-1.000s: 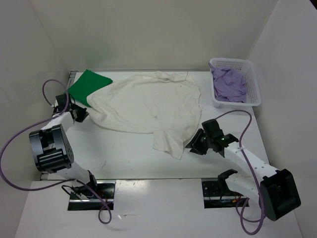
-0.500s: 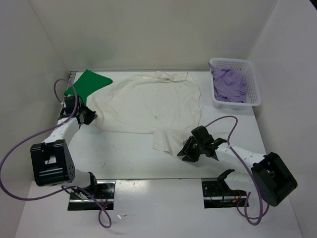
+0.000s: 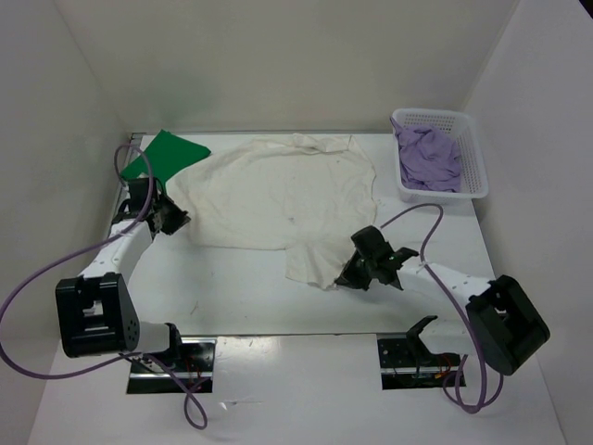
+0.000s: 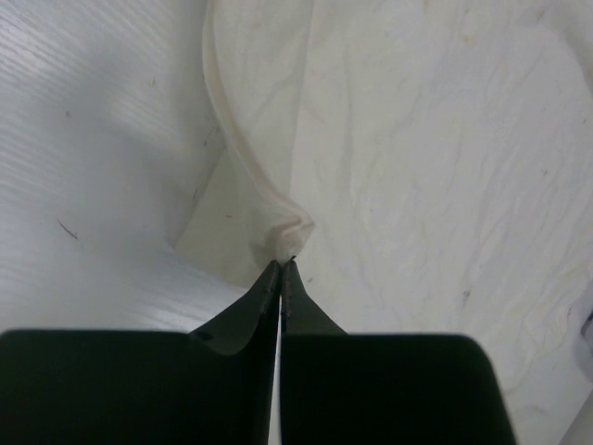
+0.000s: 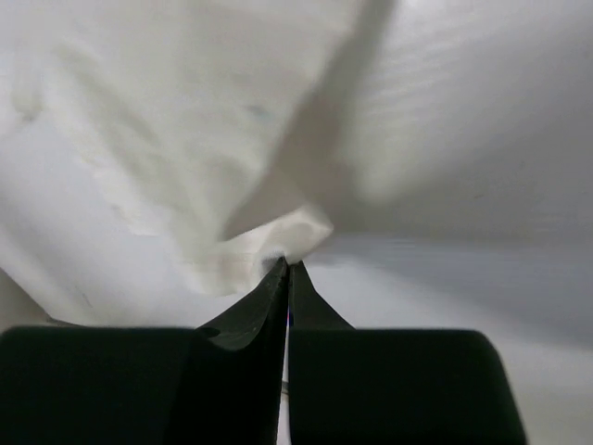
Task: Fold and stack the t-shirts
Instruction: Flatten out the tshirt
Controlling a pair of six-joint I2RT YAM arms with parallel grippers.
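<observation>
Lying spread and rumpled on the table (image 3: 241, 297), just left of the basket (image 3: 471, 192) in the top view, the white t-shirt (image 3: 278, 195) is the one being worked. It looks thin, light and limp, and it creases wherever it is touched. It should therefore drape and drag rather than hold any shape, and a fold will probably need two matched holds on an edge, moved together and kept low.

The hems and corners are the sensible places to take hold, since a pinch in mid-panel would only raise a tent of cloth.

The green t-shirt (image 3: 167, 156) lies partly under the white one's far side, on the table corner farthest from the basket. The lavender t-shirt (image 3: 428, 158) sits heaped inside the basket.

The left gripper (image 4: 281, 269) is closed tight on a small gather of the white shirt's hem, on the side away from the basket. The right gripper (image 5: 285, 269) is likewise clamped on a corner of the flap nearest the arms, on the basket side. Both bites look shallow, so the cloth could slip out under a sharp tug.
</observation>
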